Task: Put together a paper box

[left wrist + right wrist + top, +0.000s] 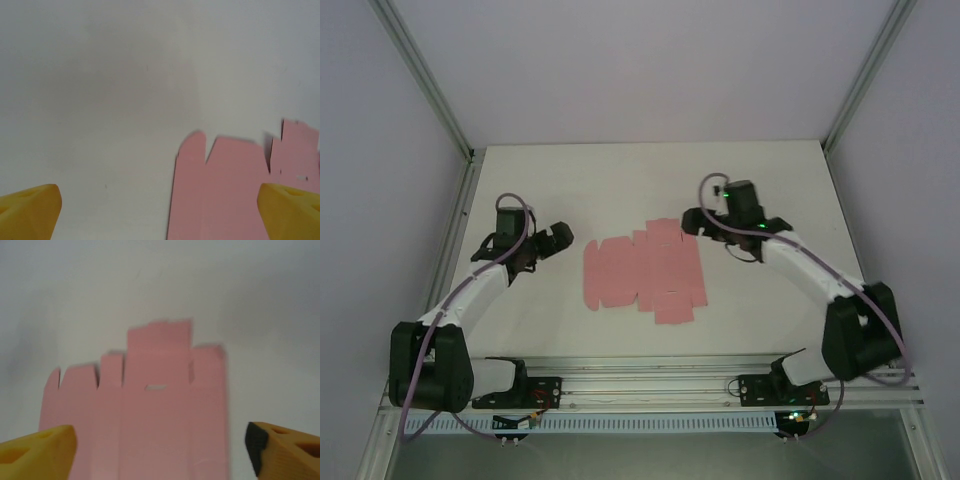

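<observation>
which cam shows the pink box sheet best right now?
Top external: the whole paper box sheet lies flat on the table, every flap and edge in frame. Left wrist catches one tabbed end, cropped. Right wrist shows tabs and a slot, but blurred and cut off below.

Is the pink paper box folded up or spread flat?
Spread flat: the paper box lies unfolded on the table, with its tabs and flaps outspread.

Flat pink paper box (pixel 225 195) (tabs up), lower right on table (pixel 100 100), left gripper (pixel 160 215) with 2 yellow fingertips (pixel 30 210) wide apart
</observation>
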Controlling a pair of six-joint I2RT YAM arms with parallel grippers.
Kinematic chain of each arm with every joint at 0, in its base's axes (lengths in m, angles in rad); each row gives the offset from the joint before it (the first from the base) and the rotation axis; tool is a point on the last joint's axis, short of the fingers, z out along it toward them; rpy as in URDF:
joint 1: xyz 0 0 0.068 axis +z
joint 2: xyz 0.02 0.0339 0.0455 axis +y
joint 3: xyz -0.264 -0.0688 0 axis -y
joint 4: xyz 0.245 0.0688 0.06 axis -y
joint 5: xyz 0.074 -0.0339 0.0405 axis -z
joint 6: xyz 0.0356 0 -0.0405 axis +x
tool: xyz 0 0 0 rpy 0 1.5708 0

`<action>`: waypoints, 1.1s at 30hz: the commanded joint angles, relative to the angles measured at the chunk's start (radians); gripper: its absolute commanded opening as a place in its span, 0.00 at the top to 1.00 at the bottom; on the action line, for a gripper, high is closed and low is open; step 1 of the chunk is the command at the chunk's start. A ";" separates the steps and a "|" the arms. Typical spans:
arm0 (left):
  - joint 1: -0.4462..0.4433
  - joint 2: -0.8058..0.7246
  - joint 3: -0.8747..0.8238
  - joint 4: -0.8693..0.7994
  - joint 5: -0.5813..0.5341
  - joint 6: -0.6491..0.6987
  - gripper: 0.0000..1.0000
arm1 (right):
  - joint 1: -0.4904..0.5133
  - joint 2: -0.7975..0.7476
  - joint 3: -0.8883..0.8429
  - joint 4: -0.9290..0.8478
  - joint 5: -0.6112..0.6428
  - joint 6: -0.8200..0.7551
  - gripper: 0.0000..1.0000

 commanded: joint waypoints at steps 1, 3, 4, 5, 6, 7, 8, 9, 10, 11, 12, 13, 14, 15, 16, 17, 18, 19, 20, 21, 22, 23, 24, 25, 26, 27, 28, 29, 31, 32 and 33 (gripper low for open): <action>-0.031 0.041 0.020 -0.086 0.127 -0.047 0.00 | 0.052 0.137 0.064 -0.169 -0.088 0.059 0.23; -0.045 0.067 0.027 -0.088 0.164 -0.046 0.00 | 0.067 0.216 0.080 -0.145 -0.136 0.072 0.28; -0.055 0.083 0.029 -0.079 0.184 -0.046 0.00 | 0.072 0.254 0.088 -0.135 -0.156 0.073 0.33; -0.061 0.097 0.033 -0.070 0.203 -0.046 0.00 | 0.072 0.285 0.098 -0.136 -0.165 0.072 0.36; -0.069 0.114 0.038 -0.064 0.221 -0.045 0.00 | 0.073 0.313 0.106 -0.147 -0.155 0.073 0.37; -0.073 0.130 0.043 -0.059 0.239 -0.047 0.00 | 0.073 0.333 0.108 -0.157 -0.129 0.074 0.37; -0.079 0.146 0.046 -0.053 0.254 -0.051 0.00 | 0.072 0.346 0.106 -0.168 -0.098 0.078 0.39; -0.084 0.162 0.049 -0.046 0.277 -0.053 0.00 | 0.070 0.359 0.100 -0.173 -0.074 0.080 0.40; -0.090 0.177 0.051 -0.046 0.298 -0.051 0.00 | 0.067 0.367 0.091 -0.175 -0.055 0.091 0.41; -0.095 0.190 0.051 -0.047 0.308 -0.053 0.00 | 0.063 0.374 0.079 -0.172 -0.047 0.101 0.41; -0.098 0.205 0.054 -0.046 0.318 -0.055 0.02 | 0.058 0.381 0.063 -0.164 -0.054 0.109 0.41; -0.100 0.216 0.060 -0.046 0.325 -0.053 0.02 | 0.054 0.387 0.047 -0.153 -0.055 0.126 0.41; -0.103 0.226 0.063 -0.047 0.322 -0.053 0.03 | 0.046 0.396 0.030 -0.143 -0.062 0.138 0.43; -0.107 0.232 0.065 -0.046 0.322 -0.054 0.03 | 0.037 0.406 0.015 -0.138 -0.076 0.148 0.45; -0.109 0.235 0.063 -0.046 0.328 -0.052 0.03 | 0.031 0.413 0.000 -0.129 -0.077 0.157 0.45; -0.114 0.239 0.059 -0.004 0.337 -0.055 0.03 | 0.026 0.416 -0.016 -0.119 -0.079 0.162 0.44; -0.116 0.247 0.060 0.004 0.357 -0.057 0.03 | 0.021 0.419 -0.030 -0.108 -0.082 0.164 0.45; -0.120 0.255 0.062 0.009 0.369 -0.057 0.03 | 0.017 0.420 -0.043 -0.096 -0.078 0.172 0.45; -0.125 0.265 0.064 0.011 0.370 -0.062 0.03 | 0.015 0.420 -0.054 -0.084 -0.080 0.177 0.45; -0.130 0.278 0.065 0.013 0.370 -0.064 0.03 | 0.011 0.423 -0.059 -0.078 -0.087 0.179 0.45; -0.137 0.291 0.067 0.012 0.367 -0.066 0.03 | 0.007 0.427 -0.062 -0.071 -0.094 0.180 0.45; -0.141 0.305 0.070 0.007 0.369 -0.069 0.03 | 0.007 0.429 -0.062 -0.066 -0.100 0.180 0.45; -0.147 0.319 0.076 -0.007 0.369 -0.064 0.05 | 0.007 0.431 -0.061 -0.064 -0.102 0.181 0.45; -0.152 0.328 0.081 -0.024 0.358 -0.059 0.06 | 0.007 0.431 -0.061 -0.063 -0.104 0.179 0.45; -0.160 0.331 0.083 -0.030 0.339 -0.055 0.06 | 0.007 0.432 -0.062 -0.062 -0.104 0.179 0.45; -0.164 0.330 0.081 -0.030 0.318 -0.050 0.06 | 0.006 0.432 -0.062 -0.063 -0.101 0.179 0.46; -0.171 0.328 0.081 -0.058 0.293 -0.053 0.06 | 0.004 0.431 -0.063 -0.064 -0.098 0.176 0.46; -0.179 0.327 0.085 -0.069 0.273 -0.054 0.06 | 0.001 0.432 -0.065 -0.070 -0.090 0.176 0.46; -0.190 0.316 0.086 -0.088 0.236 -0.052 0.08 | -0.009 0.430 -0.073 -0.074 -0.081 0.177 0.46; -0.193 0.308 0.086 -0.097 0.206 -0.049 0.07 | -0.015 0.428 -0.083 -0.071 -0.082 0.176 0.46; -0.194 0.302 0.089 -0.109 0.183 -0.044 0.07 | -0.021 0.427 -0.089 -0.070 -0.085 0.175 0.46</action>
